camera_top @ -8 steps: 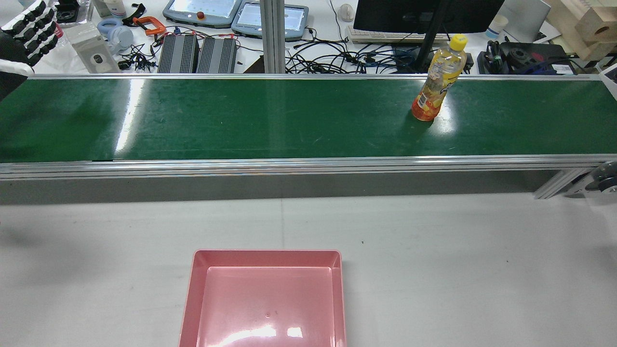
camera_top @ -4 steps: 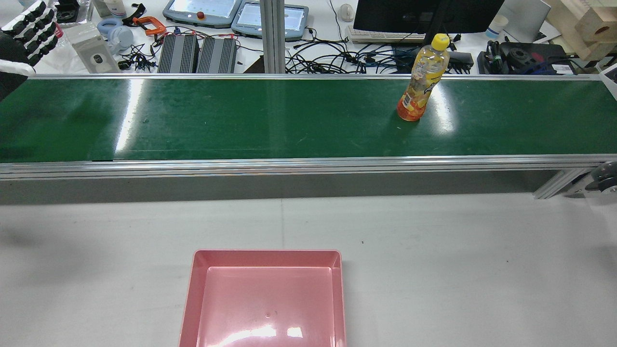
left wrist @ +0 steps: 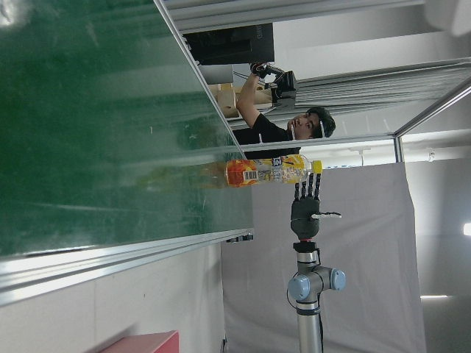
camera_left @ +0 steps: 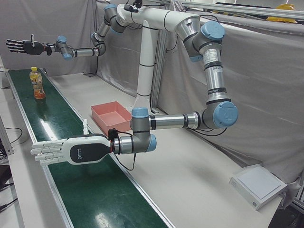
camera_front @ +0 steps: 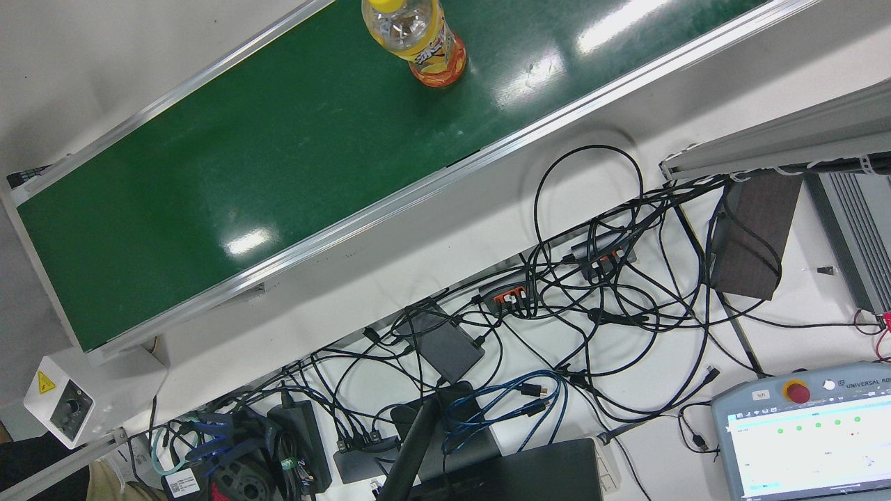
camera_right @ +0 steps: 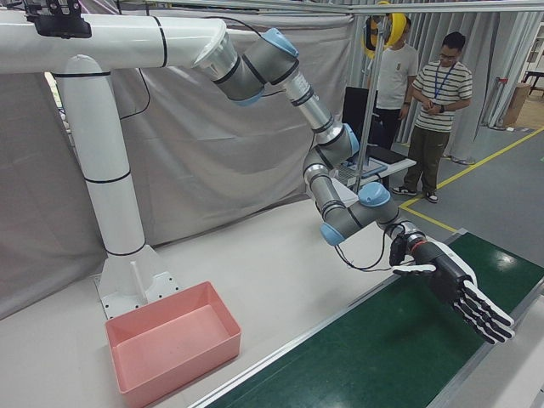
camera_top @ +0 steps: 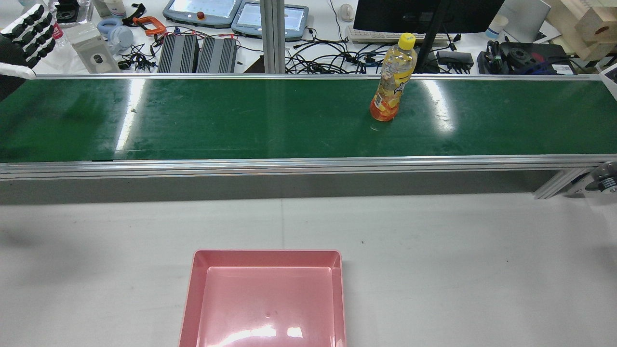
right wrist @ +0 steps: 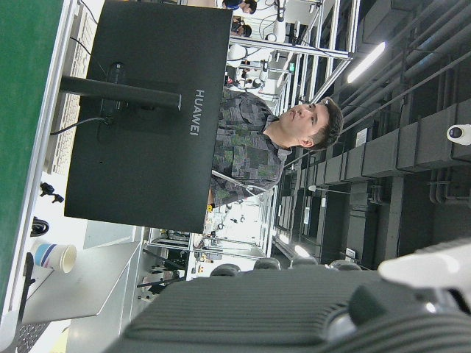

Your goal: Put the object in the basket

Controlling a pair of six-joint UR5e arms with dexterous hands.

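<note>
An orange drink bottle (camera_top: 391, 79) with a yellow cap stands upright on the green conveyor belt (camera_top: 241, 120), right of its middle. It also shows in the front view (camera_front: 418, 38), the left-front view (camera_left: 37, 84) and the left hand view (left wrist: 268, 171). The pink basket (camera_top: 265, 258) sits empty on the white table in front of the belt. My left hand (camera_left: 61, 151) is open and flat, low over the belt's left end, far from the bottle; it also shows in the right-front view (camera_right: 455, 293). My right hand (camera_left: 21, 46) is open, held high beyond the bottle.
Behind the belt is a desk with cables (camera_top: 337, 58), a monitor (camera_top: 424, 14) and teach pendants (camera_top: 202, 9). The robot's pedestal (camera_left: 142, 90) stands behind the basket. A white box (camera_left: 259, 185) lies on the table. Two people (camera_right: 425, 93) stand past the belt's end.
The bottle has travelled left along the belt, still upright. The left hand has stayed at the left edge, open.
</note>
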